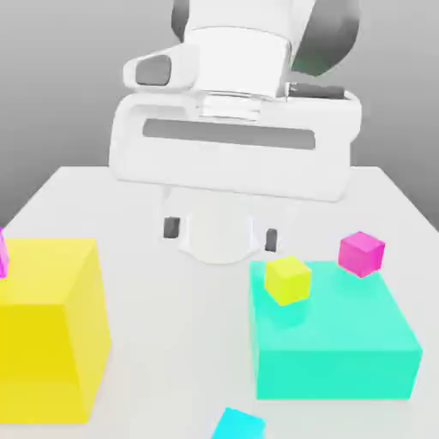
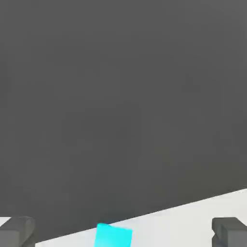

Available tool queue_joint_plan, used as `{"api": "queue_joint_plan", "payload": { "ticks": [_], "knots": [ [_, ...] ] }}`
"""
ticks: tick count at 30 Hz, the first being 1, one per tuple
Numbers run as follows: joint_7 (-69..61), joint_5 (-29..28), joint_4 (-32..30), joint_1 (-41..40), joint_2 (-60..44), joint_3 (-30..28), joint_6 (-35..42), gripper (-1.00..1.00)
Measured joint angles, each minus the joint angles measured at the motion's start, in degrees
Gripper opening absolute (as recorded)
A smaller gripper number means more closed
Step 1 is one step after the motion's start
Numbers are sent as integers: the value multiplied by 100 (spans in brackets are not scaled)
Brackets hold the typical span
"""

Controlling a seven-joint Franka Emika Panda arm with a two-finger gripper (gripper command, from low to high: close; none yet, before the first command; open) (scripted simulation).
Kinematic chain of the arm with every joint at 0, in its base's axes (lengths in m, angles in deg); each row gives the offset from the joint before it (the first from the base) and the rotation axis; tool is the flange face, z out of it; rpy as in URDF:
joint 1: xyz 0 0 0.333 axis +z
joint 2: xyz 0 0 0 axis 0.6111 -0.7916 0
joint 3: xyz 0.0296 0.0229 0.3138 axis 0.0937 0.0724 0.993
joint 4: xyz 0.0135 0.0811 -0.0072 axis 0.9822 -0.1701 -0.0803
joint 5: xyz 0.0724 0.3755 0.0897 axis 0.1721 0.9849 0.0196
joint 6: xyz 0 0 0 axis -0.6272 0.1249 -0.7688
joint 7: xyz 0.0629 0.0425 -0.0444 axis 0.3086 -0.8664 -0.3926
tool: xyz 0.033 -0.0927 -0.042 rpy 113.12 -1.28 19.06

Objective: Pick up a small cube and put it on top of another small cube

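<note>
Gripper [image 1: 221, 233] wide open, empty, frame centre; small cube [image 1: 237, 425] at bottom edge, seems rigid, light, smooth; best pinch on two opposite flat faces

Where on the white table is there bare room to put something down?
The widest free patch lies between the big yellow block and the teal block, reaching back to the robot base. The exterior view's right is crowded: yellow cube, magenta cube. The small cyan cube borders the near edge.
</note>
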Motion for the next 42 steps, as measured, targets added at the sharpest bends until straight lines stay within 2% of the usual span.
{"api": "queue_joint_plan", "payload": {
  "ticks": [10,14,15,21,27,33,36,42],
  "knots": [
    [671,126,-51,82,-2019,8,-674,0],
    [840,-15,78,208,-2847,-144,-1263,0],
    [872,-56,111,246,-3017,-191,-1397,-100],
    [892,-80,127,263,-3103,-211,-1471,-100],
    [639,139,-99,134,-2144,48,-730,-100],
    [-454,144,-737,493,-960,686,-138,-100],
    [-1193,369,-1075,955,-340,948,130,-100],
    [-2783,975,-1753,1882,927,972,665,-100]
  ]
}}
